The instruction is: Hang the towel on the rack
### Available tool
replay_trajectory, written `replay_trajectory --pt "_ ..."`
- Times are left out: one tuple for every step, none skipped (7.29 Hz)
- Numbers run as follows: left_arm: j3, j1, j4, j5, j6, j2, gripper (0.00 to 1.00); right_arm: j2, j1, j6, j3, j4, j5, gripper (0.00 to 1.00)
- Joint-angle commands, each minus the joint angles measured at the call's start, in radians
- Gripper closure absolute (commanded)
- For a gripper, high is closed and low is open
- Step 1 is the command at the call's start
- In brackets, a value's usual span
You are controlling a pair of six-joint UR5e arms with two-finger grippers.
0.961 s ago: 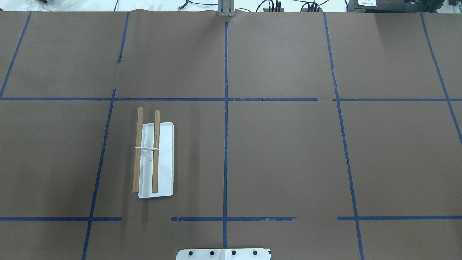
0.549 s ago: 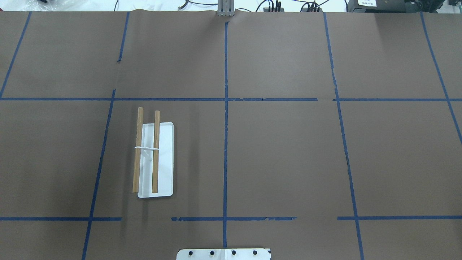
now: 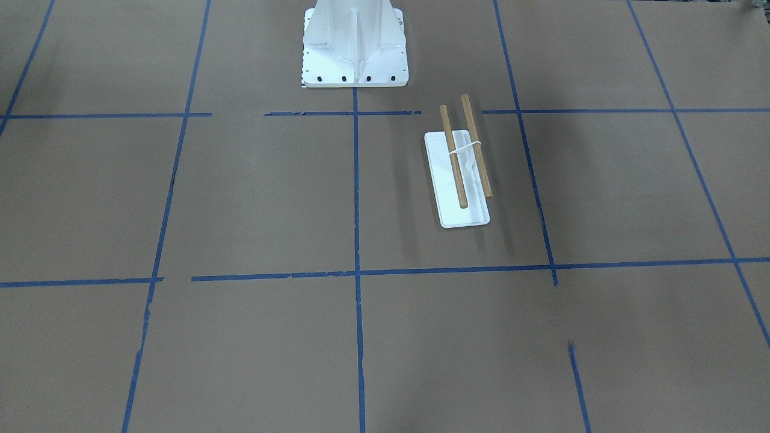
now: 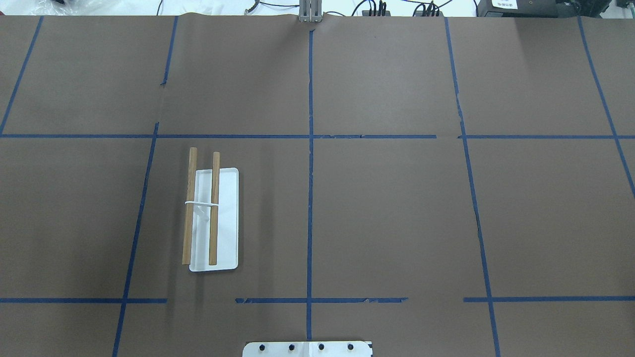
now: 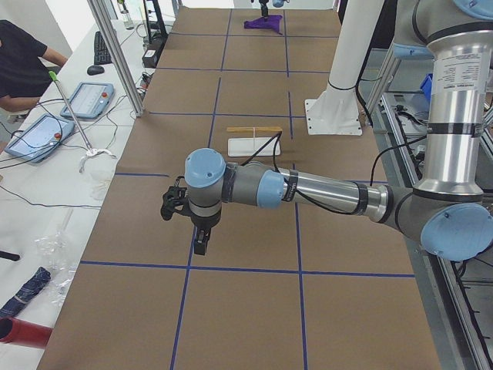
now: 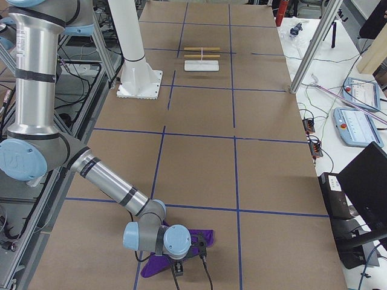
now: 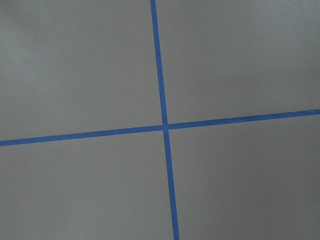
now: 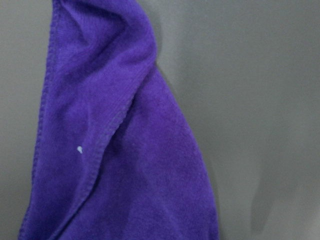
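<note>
The rack [image 4: 214, 208], two light-brown dowels on a white wire over a white base, stands bare on the table's left half; it also shows in the front view [image 3: 463, 162] and both side views [image 5: 254, 139] [image 6: 202, 57]. The purple towel [image 6: 181, 252] lies crumpled on the table at the far right end, and fills the right wrist view [image 8: 130, 165]. My right gripper [image 6: 177, 254] is low over the towel; I cannot tell whether it is open or shut. My left gripper [image 5: 200, 245] hangs over bare table past the rack; I cannot tell its state.
The white bolted pedestal [image 3: 355, 42] stands at the robot's edge of the table. Blue tape lines [image 7: 162, 125] grid the brown paper cover. An aluminium post [image 5: 115, 54], tablets and a seated operator [image 5: 23, 62] are beyond the table's far edge.
</note>
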Motion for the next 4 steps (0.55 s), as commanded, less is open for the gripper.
replay_trajectory --pt "0.000 0.000 0.000 0.000 0.001 0.000 0.00 -0.004 -0.001 0.001 -0.002 0.000 0.007 0.00" --pt "0.000 0.000 0.000 0.000 0.001 0.000 0.00 -0.009 -0.001 0.002 -0.002 0.000 0.008 0.00" --pt "0.000 0.000 0.000 0.000 -0.001 0.000 0.00 -0.011 -0.003 0.001 -0.002 0.000 0.013 0.00" --pt "0.000 0.000 0.000 0.000 0.001 0.000 0.00 -0.012 -0.006 0.001 -0.003 0.000 0.013 0.01"
